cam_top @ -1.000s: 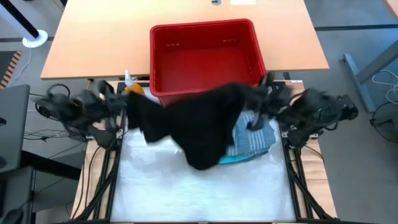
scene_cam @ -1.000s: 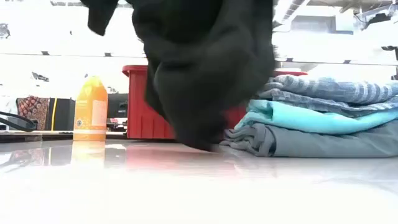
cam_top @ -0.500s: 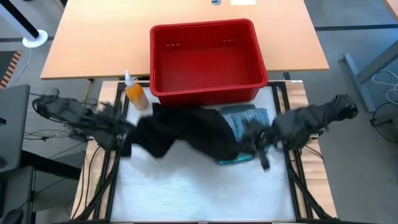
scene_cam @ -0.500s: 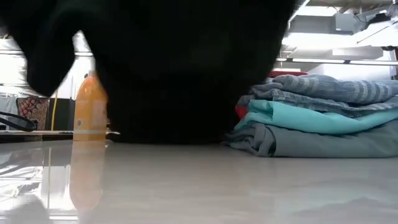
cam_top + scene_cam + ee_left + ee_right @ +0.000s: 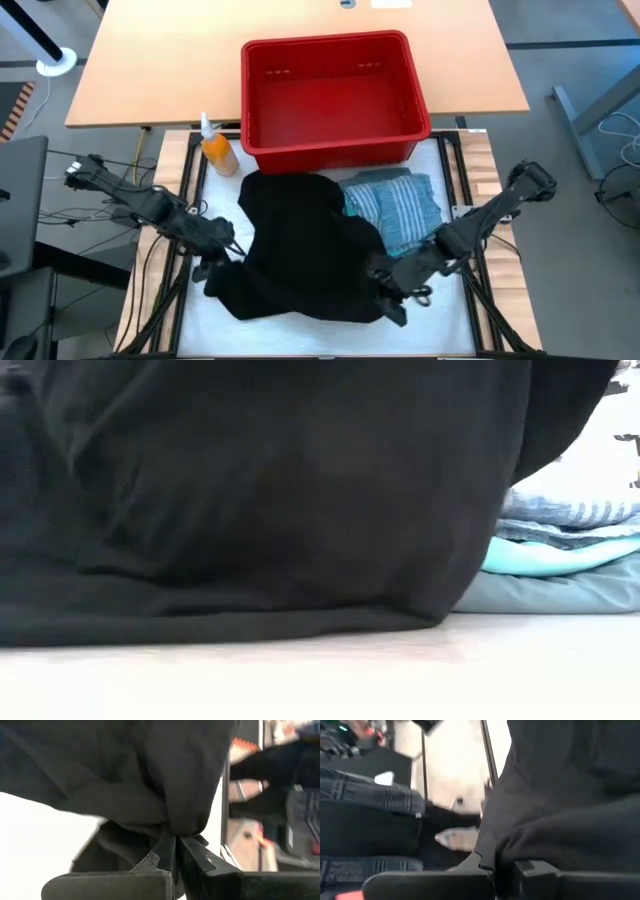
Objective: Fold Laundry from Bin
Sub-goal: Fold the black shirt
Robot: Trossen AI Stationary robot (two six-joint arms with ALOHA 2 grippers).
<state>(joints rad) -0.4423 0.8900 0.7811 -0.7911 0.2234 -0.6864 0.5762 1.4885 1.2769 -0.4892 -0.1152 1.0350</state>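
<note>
A large black garment (image 5: 300, 245) lies spread over the white table top between my two arms, and it fills most of the low view (image 5: 250, 490). My left gripper (image 5: 222, 252) is shut on its left side, my right gripper (image 5: 385, 285) on its near right side. Behind the right part, a folded stack of laundry has a blue-grey striped shirt (image 5: 395, 208) on top of a turquoise piece (image 5: 560, 555) and a grey-green piece (image 5: 560, 592). The red bin (image 5: 330, 95) stands at the far side and shows no laundry inside. My left gripper pinches a bunched fold of the black garment (image 5: 176, 826) between its two fingers, several layers gathered. The fingers slant down from the table's left. The cloth falls slack from the hold and its lower edge (image 5: 220, 622) lies on the table. My right gripper pinches a thick fold of the black garment (image 5: 492, 845) between its two fingers. The fingers slant down from the table's right. The cloth spreads slack away from the hold onto the table.
An orange bottle (image 5: 218, 152) stands by the bin's near left corner. The folded stack sits close to my right arm (image 5: 480, 225). Bare white table (image 5: 300, 335) shows along the near edge. A wooden desk (image 5: 160, 60) lies beyond the bin.
Both grippers have come down and toward the table's near edge, tipping over as they went. The black garment, which hung bunched in the air in front of the bin, now lies spread out on the table, its lower edge resting there. Both stay shut on it.
</note>
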